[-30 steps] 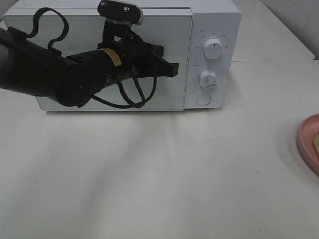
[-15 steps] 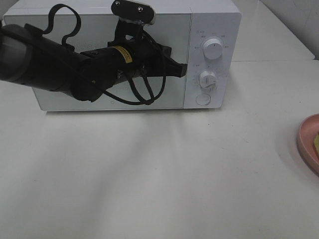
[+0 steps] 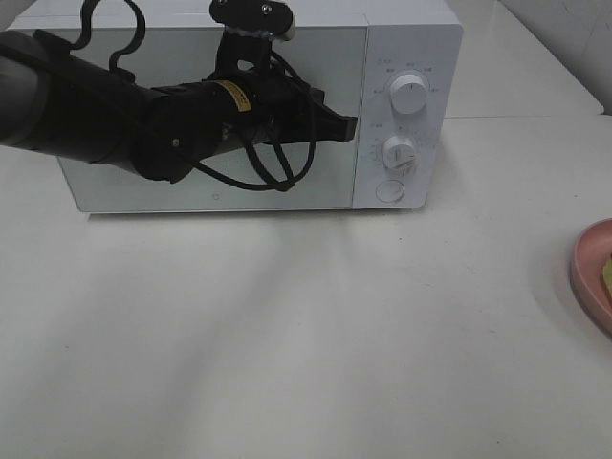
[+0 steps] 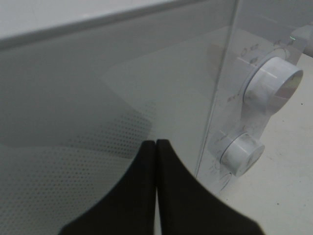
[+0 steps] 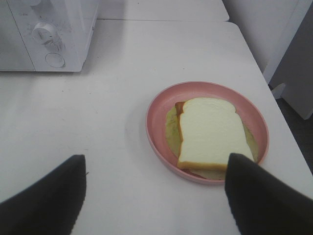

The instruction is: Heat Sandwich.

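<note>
Exterior high: left fingers (image 3: 349,126) pinched shut at the microwave (image 3: 411,38) door's 3 o'clock edge, probably to pry it. Right wrist: fingers (image 5: 154,196) wide above the sandwich (image 5: 210,132).

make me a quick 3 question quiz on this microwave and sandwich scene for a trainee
1. True or false: the microwave door is shut.
2. Which claw has its jaws closed together? A) the left claw B) the right claw
3. Fill in: the sandwich lies on a pink ____.

Key:
1. True. The door sits flush with the control panel.
2. A. In the left wrist view its tips meet in front of the door, near the edge by the two dials, and hold nothing. The right claw's jaws stand wide apart above the table.
3. plate
</note>
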`<state>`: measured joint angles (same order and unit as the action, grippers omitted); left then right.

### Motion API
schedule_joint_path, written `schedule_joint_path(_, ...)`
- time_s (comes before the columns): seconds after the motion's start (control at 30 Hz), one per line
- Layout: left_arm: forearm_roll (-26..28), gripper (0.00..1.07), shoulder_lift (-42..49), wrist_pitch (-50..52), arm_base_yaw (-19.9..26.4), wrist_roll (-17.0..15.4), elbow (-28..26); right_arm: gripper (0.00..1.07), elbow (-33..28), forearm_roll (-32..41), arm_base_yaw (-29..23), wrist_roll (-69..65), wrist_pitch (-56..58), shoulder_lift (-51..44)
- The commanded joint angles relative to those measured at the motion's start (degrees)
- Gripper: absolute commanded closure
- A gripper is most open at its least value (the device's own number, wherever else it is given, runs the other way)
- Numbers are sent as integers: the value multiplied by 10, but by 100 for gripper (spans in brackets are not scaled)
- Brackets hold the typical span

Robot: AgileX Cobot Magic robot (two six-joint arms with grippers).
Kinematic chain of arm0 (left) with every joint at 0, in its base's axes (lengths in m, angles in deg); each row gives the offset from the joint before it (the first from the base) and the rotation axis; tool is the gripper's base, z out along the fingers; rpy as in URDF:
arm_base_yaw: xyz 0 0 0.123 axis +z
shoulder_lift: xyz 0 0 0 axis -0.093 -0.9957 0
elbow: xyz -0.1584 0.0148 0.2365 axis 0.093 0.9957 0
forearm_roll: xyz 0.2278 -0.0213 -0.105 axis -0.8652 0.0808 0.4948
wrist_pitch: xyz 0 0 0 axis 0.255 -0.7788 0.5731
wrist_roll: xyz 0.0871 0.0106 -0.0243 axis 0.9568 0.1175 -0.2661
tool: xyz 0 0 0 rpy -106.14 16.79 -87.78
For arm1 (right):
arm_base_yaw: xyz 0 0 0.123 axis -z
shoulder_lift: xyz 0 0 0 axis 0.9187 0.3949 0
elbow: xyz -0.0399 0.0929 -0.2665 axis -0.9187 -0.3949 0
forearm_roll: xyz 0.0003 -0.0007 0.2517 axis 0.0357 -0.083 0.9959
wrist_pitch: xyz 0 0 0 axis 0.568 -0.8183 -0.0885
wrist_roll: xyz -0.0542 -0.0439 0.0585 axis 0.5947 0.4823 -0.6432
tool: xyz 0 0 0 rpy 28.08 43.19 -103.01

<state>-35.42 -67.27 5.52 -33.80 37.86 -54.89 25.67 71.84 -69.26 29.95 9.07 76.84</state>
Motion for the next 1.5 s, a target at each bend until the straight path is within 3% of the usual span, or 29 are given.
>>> schedule_joint_path(0.03, 21, 107, 18, -28, 1, 1, -3, 32, -1, -2, 5, 3, -6, -15)
schedule_joint_path(0.3, 22, 107, 60, -34, -5, -3, 62, 32, -1, -2, 5, 3, -6, -15)
schedule_joint_path(0.47, 22, 105, 107, -112, -6, -7, 105, 32, -1, -2, 5, 3, -6, -15)
schedule_joint_path(0.57, 23, 70, 138, -232, -6, -6, 111, 32, -1, -2, 5, 3, -6, -15)
schedule_joint_path(0.6, 23, 70, 138, -232, -6, -6, 111, 32, -1, -2, 5, 3, -6, -15)
schedule_joint_path(0.63, 24, 36, 149, -276, -6, -6, 111, 32, -1, -2, 5, 3, -6, -15)
schedule_joint_path(0.7, 23, 9, 155, -319, -6, -6, 111, 32, -1, -2, 5, 3, -6, -15)
schedule_joint_path(0.9, 12, 8, 169, -431, -6, -4, 111, 32, -1, -2, 5, 3, -6, -15)
schedule_joint_path(1.07, 0, 8, 197, -598, 2, -5, 111, 32, -1, -2, 5, 3, -6, -15)
schedule_joint_path(1.17, 7, 8, 207, -624, 10, -5, 111, 32, -1, -2, 5, 3, -6, -15)
schedule_joint_path(1.5, 28, 8, 276, -769, 135, -3, 111, 32, -1, -2, 5, 3, -6, -15)
